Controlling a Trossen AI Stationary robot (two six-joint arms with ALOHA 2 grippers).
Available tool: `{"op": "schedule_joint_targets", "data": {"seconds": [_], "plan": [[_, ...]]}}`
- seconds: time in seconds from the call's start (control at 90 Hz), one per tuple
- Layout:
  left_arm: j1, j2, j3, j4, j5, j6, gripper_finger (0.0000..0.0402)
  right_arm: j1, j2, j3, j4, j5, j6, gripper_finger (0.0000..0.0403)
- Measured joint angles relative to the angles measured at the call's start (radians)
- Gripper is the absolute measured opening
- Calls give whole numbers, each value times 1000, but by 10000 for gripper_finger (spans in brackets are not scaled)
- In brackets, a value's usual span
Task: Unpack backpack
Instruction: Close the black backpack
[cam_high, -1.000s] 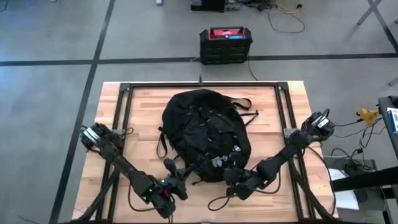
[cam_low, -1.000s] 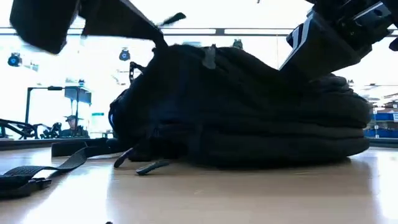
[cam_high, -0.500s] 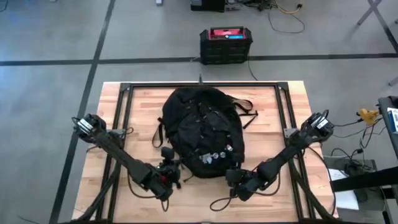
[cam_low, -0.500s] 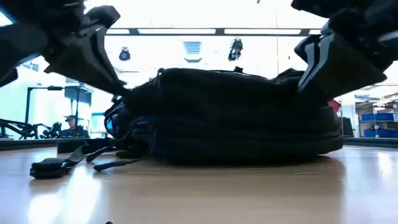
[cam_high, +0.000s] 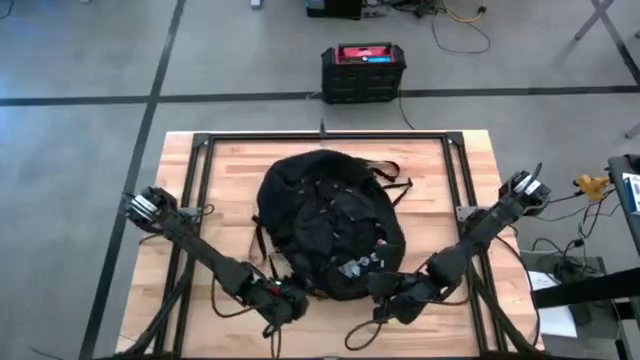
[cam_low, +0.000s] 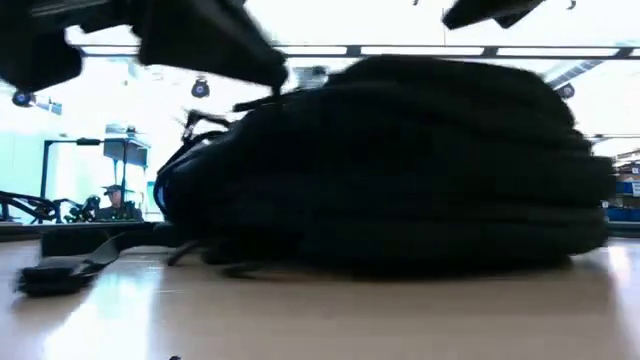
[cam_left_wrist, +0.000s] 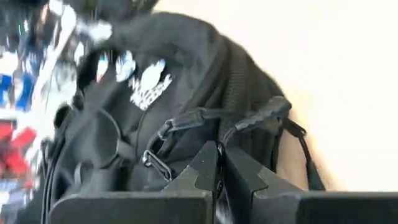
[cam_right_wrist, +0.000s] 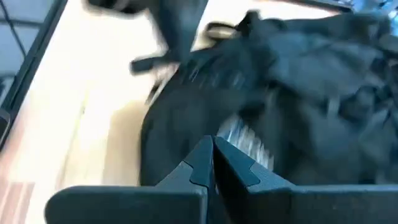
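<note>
Both claws sit at the near edge of the large rounded black fabric backpack (cam_high: 328, 222), mid light wooden surface (cam_high: 230, 165). Left claw (cam_left_wrist: 219, 169) and right claw (cam_right_wrist: 211, 157) show fingers pressed together against the fabric.

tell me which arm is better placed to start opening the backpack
Probably the left. Both tools sit at the near edge of the backpack, fingers together. In its wrist view the left tool sits right beside a zipper pull, while the right tool faces blurred fabric with no clear pull.
</note>
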Motion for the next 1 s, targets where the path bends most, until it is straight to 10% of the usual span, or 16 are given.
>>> {"op": "schedule_joint_targets", "data": {"seconds": [0.489, 1.0], "plan": [[96, 132, 313, -238, 433, 202, 0, -28, 93, -166, 81, -376, 77, 0], [126, 127, 230, -493, 442, 134, 2, 60, 31, -202, -117, -436, 297, 0]]}}
